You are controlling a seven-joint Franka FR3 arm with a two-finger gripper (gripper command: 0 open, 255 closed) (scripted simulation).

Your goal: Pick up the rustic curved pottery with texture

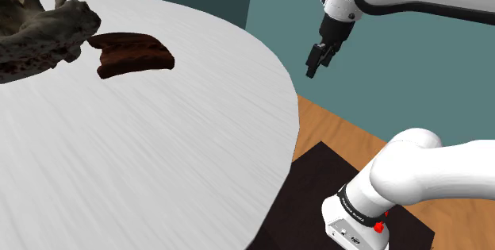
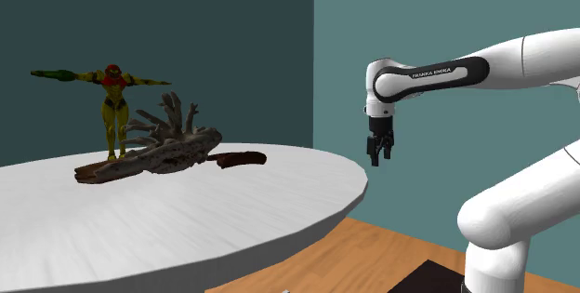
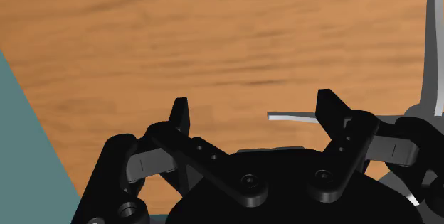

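The pottery (image 1: 135, 54) is a dark brown, curved, rough-surfaced piece lying on the white round table (image 1: 159, 169), toward the far left in the shoulder view. From the second exterior view the pottery (image 2: 240, 159) lies flat beside a branchy grey piece. My gripper (image 1: 316, 59) hangs in the air past the table's edge, well to the right of the pottery and pointing down. In the second exterior view the gripper (image 2: 380, 152) sits right of the table rim. In the wrist view the gripper (image 3: 256, 112) is open, with nothing between its fingers (image 3: 179, 116) and wooden floor below.
A grey driftwood-like piece (image 1: 40, 38) lies next to the pottery on its left. A small armoured figurine (image 2: 113, 105) stands on a brown base behind it. The table's curved edge (image 1: 289, 105) separates my gripper from the pottery. The black stand (image 1: 317, 185) sits on the wooden floor.
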